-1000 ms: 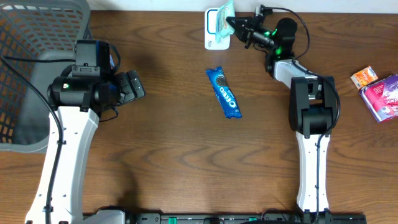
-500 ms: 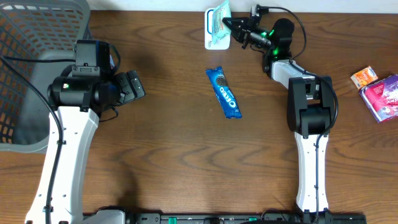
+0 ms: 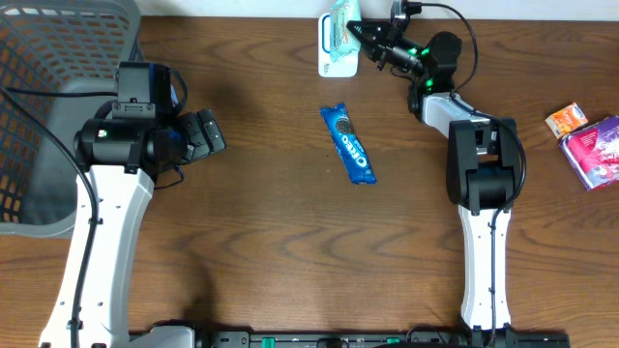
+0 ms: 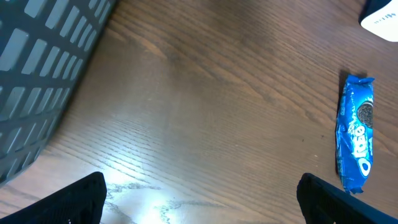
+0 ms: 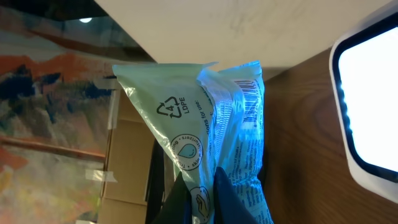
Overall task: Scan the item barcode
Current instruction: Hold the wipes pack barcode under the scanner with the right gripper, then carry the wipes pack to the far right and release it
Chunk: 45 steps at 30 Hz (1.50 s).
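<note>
**Right gripper holds green packet over the scanner; left gripper open and idle**

The right gripper (image 3: 358,33) is stretched to the far edge of the table (image 3: 271,232), its 2 fingers clamped on a pale green packet (image 3: 341,19). In the overhead view the packet covers part of the white scanner (image 3: 335,62), which rests on the wood.

In the right wrist view the dark fingers (image 5: 186,202) pinch the lower end of the packet (image 5: 211,118). A printed barcode runs along the packet's right side, and a recycling triangle marked 4 LDPE sits on its left face. The scanner's rounded white corner (image 5: 367,106) fills the right edge of that view, just beside the packet.

The left gripper (image 3: 215,135) has its jaws spread wide and holds nothing. It is above bare wood beside the grey basket (image 3: 58,58). Its 2 fingers (image 4: 81,202) show in the bottom corners of the left wrist view.

A blue cookie pack (image 3: 348,143) lies flat on the table between the 2 arms, well apart from both grippers. At the right edge of the table, a small orange box (image 3: 566,119) sits just beside a pink packet (image 3: 595,150).
</note>
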Each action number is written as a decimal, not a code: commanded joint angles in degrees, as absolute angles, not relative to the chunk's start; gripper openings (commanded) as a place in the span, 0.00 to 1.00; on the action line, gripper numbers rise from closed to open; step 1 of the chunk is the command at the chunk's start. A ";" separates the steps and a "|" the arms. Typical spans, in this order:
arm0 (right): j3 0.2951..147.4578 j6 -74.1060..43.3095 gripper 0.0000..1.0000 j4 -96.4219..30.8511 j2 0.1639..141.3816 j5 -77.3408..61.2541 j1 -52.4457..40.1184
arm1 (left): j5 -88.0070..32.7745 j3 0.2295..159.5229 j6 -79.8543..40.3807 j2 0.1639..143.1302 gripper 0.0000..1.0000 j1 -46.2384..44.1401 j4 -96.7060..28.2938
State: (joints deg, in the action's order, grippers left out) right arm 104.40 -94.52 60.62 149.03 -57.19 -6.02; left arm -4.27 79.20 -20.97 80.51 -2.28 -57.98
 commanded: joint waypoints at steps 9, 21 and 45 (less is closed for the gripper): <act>104.99 -83.83 0.01 49.54 141.32 -56.36 0.78 | -3.57 79.50 -21.08 80.71 0.98 -2.15 -58.04; 104.99 -32.05 0.01 -21.61 123.63 -28.42 8.34 | -3.57 79.50 -21.08 80.71 0.98 -2.15 -58.04; 104.92 -8.34 0.51 -42.78 122.13 -23.62 13.47 | -3.57 79.50 -21.08 80.71 0.98 -2.15 -58.04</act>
